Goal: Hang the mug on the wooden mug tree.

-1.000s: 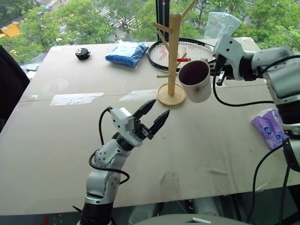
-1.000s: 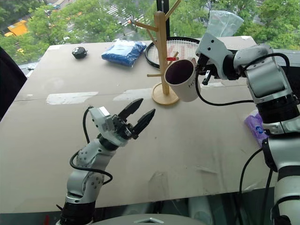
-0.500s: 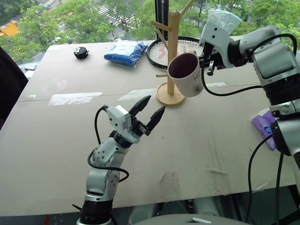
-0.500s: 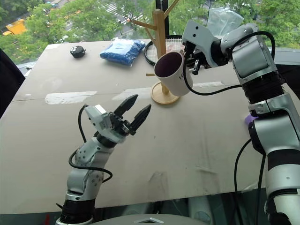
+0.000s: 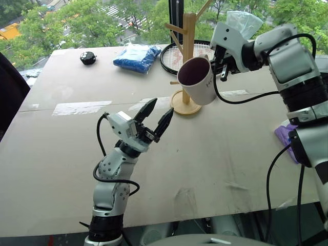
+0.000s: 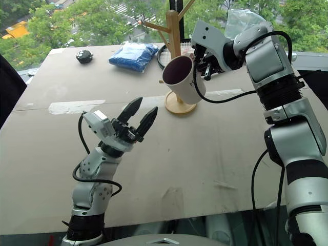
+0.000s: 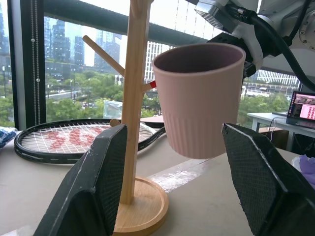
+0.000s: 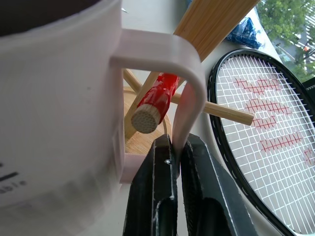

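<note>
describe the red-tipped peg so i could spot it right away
Find the wooden mug tree at the table's far side, before the racket. The red-tipped peg juts from its post behind the mug; it alone has a red end, the others being bare wood.

mug (image 6: 183, 79): held aloft by right gripper (image 6: 201, 61), just before wooden mug tree (image 6: 176, 56)
left gripper (image 6: 137, 116): fingers spread, at 7 o'clock from mug

Red-tipped peg (image 8: 155, 101) visible through mug (image 5: 199, 82) handle; post (image 5: 190, 56) just behind
</note>
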